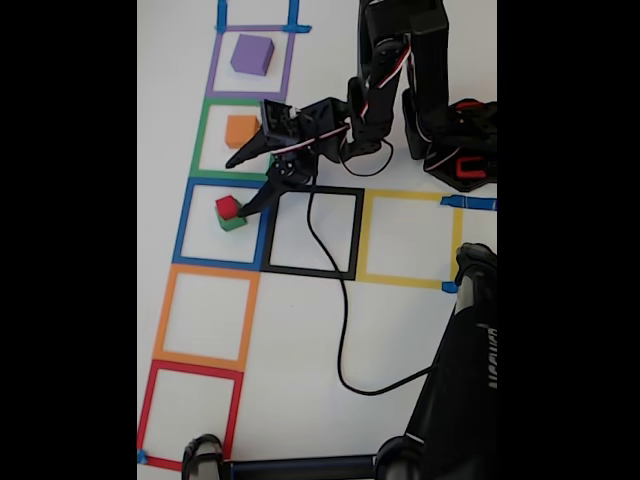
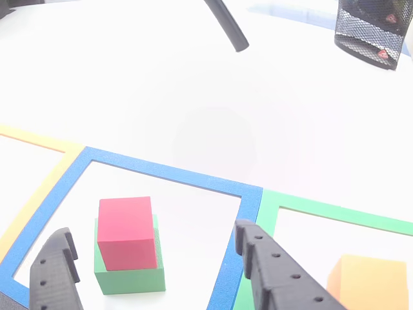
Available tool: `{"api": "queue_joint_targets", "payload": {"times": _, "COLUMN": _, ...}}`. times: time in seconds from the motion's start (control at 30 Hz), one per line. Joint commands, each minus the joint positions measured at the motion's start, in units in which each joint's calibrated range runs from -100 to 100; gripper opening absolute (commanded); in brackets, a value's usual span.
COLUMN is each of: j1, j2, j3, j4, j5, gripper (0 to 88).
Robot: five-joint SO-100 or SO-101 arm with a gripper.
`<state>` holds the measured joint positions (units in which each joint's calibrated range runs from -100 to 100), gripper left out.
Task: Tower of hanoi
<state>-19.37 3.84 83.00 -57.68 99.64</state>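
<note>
A small red cube [image 1: 228, 206] sits on top of a green cube [image 1: 233, 223] inside the blue tape square [image 1: 185, 225]. An orange cube [image 1: 241, 130] rests in the green tape square, and a purple cube [image 1: 251, 54] in the purple square beyond it. My gripper [image 1: 238, 188] stands open just above and to the right of the red-on-green stack, holding nothing. In the other view the red cube [image 2: 126, 232] and green cube [image 2: 129, 278] lie between my gripper's [image 2: 151, 232] two black fingers [image 2: 55, 274], untouched. The orange cube [image 2: 369, 284] shows at the lower right.
Orange [image 1: 165, 310], red [image 1: 150, 400], black [image 1: 358, 235] and yellow [image 1: 455, 240] tape squares mark the white table. A black cable [image 1: 340, 320] loops across the middle. A black stand [image 1: 460, 390] fills the lower right. A mesh cup [image 2: 371, 32] stands at the far edge.
</note>
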Motion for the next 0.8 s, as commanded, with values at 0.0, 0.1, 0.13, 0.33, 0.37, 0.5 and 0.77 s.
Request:
{"api": "queue_joint_targets", "payload": {"times": 0.0, "j1": -1.34, "j2": 2.74, "j3": -2.73, "j4": -3.13, "j5": 0.36, "gripper": 28.1}}
{"api": "queue_joint_targets", "payload": {"times": 0.1, "j1": -3.07, "j2": 5.16, "j3": -4.46, "j4": -4.35, "j5": 0.36, "gripper": 28.0}}
{"api": "queue_joint_targets", "payload": {"times": 0.13, "j1": -3.55, "j2": 5.97, "j3": -5.00, "j4": -4.75, "j5": 0.36, "gripper": 28.0}}
{"api": "queue_joint_targets", "payload": {"times": 0.33, "j1": -5.46, "j2": 9.93, "j3": -9.00, "j4": -5.72, "j5": 0.36, "gripper": 27.7}}
{"api": "queue_joint_targets", "payload": {"times": 0.37, "j1": -5.56, "j2": 10.33, "j3": -9.36, "j4": -5.72, "j5": 0.36, "gripper": 27.6}}
{"api": "queue_joint_targets", "payload": {"times": 0.5, "j1": -5.75, "j2": 12.19, "j3": -10.73, "j4": -6.37, "j5": 0.36, "gripper": 27.1}}
{"api": "queue_joint_targets", "payload": {"times": 0.77, "j1": -5.94, "j2": 13.24, "j3": -11.09, "j4": -6.45, "j5": 0.36, "gripper": 21.4}}
